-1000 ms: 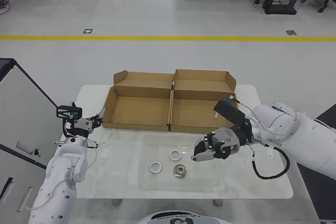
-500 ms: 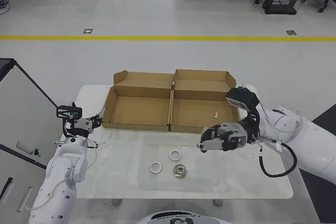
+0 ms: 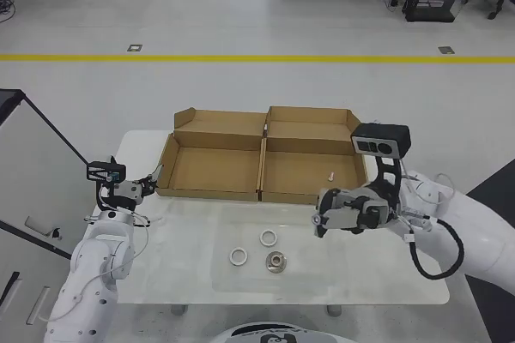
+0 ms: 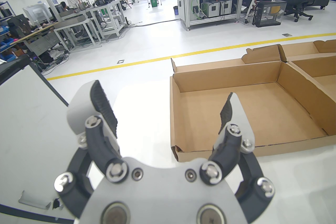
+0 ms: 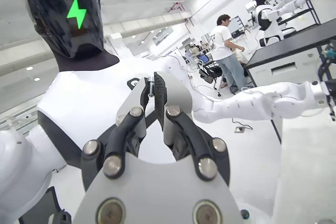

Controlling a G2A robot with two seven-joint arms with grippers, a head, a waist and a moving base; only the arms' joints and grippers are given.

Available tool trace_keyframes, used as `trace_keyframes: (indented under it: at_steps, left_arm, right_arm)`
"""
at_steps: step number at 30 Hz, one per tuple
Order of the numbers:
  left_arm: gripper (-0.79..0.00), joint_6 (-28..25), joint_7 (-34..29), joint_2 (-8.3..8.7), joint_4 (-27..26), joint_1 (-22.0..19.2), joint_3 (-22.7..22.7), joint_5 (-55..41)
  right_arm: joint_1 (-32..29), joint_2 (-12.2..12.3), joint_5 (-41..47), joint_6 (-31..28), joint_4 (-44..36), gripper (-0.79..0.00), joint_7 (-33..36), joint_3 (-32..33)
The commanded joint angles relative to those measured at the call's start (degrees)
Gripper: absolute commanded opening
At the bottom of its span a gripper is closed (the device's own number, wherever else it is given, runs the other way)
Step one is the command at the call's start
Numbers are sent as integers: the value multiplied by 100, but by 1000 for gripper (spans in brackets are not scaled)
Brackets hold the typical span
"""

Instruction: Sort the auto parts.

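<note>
The white, smooth-topped table [image 3: 172, 266] carries two shallow trays of brown corrugated cardboard, set side by side and touching along its far edge, each with its flaps folded back. The left box [image 3: 215, 167] has a bare floor. The right box [image 3: 296, 176] holds one small pale part [image 3: 330, 175] near its right wall, too small to tell its shape.

The right gripper [image 3: 318, 219] hangs over the right half of the table, just in front of the right box's near wall. Its ribbed black pads are pressed onto a short threaded metal screw [image 5: 150, 89], which lies lengthwise between them near the tips.

The left gripper [image 3: 154, 176] sits at the table's left edge, just beside the left box's outer wall. Its claw is spread wide with nothing between the ribbed pads [image 4: 103, 104].

Near the middle of the table's front half lie three round parts close together: a grey metal piece [image 3: 275, 261] with a hole through it, and two flat white rings, one [image 3: 267, 237] behind it and one [image 3: 239, 255] to its left.
</note>
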Motion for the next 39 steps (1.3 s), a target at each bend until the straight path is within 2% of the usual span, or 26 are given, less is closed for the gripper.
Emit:
trace_keyframes:
  at_steps: [1, 7, 31, 39]
  left_arm:
    - [0, 0, 0, 0, 0, 0, 0, 0]
    - [0, 0, 0, 0, 0, 0, 0, 0]
    - [0, 0, 0, 0, 0, 0, 0, 0]
    - [0, 0, 0, 0, 0, 0, 0, 0]
  right_arm:
    - [36, -83, 146, 32, -44, -785, 31, 0]
    - [107, -346, 718, 421, -76, -785, 421, 164]
    - [107, -346, 718, 421, -76, -785, 421, 164]
    - [-271, -465, 1087, 372, -479, -785, 369, 453]
